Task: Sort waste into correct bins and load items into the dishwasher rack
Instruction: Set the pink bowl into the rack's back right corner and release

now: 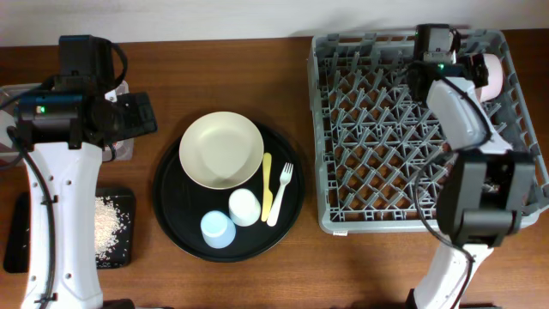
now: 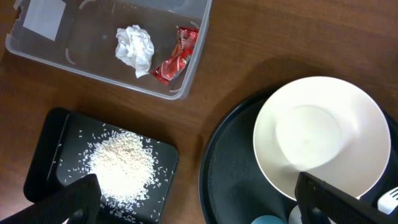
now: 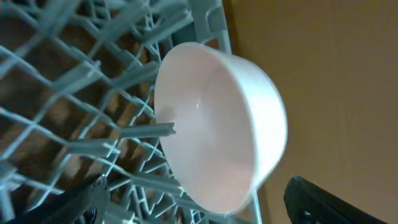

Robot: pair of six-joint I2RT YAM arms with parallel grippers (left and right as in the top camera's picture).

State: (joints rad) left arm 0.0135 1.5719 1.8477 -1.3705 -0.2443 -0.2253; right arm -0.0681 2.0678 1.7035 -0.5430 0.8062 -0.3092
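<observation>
Right gripper [image 3: 202, 202] astride pinkish bowl [image 3: 217, 118]

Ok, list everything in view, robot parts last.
table: 1, brown, underneath all
dishwasher rack: 1, grey, right of table
bowl: 1, pinkish, on its side in rack's far right corner
round tray: 1, black, table centre
bowl: 1, cream, on round tray
white cup: 1, white, on round tray
blue cup: 1, light blue, on round tray
knife: 1, yellow, on round tray
fork: 1, white, beside knife
tub: 1, clear, far left
tissue ball: 1, white, in tub
wrapper: 1, red, in tub
black tray: 1, black, near left
rice grains: many, white, in black tray
left gripper: 1, black, open, over table's left
right gripper: 1, black, open, at the bowl
</observation>
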